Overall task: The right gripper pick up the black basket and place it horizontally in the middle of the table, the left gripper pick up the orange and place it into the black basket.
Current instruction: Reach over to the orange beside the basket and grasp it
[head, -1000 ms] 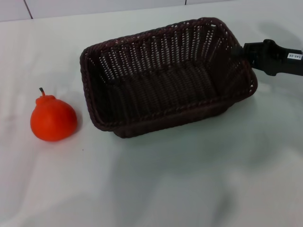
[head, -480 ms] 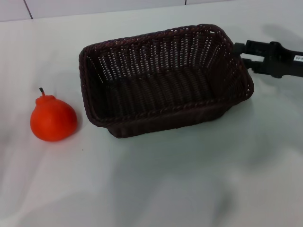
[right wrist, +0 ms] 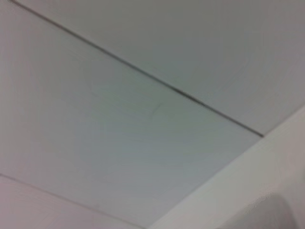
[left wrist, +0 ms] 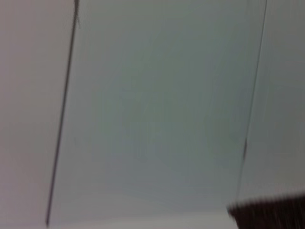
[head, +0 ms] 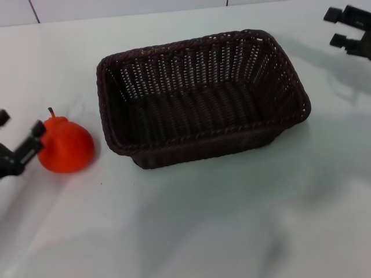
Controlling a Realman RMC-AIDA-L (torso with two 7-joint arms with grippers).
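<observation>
The black basket [head: 191, 41] rests flat on the white table [head: 232, 220], lengthwise across the middle, and nothing is in it. The orange [head: 68, 149] sits on the table just left of the basket, stem up. My left gripper [head: 22, 124] is at the left edge, open, with one finger [head: 32, 143] against the orange's left side. It holds nothing. My right gripper [head: 334, 26] is open and empty at the far right corner, well clear of the basket's right end. A dark blurred shape [left wrist: 269, 213] shows in the left wrist view; I cannot tell what it is.
A tiled white wall [head: 116, 8] runs behind the table's far edge. Both wrist views show mostly blurred wall tiles with dark seams [right wrist: 143, 71]. White tabletop stretches in front of the basket.
My right gripper let go of the basket's right rim and drew back to the far right. The basket settled flat. My left gripper came in from the left beside the orange.
</observation>
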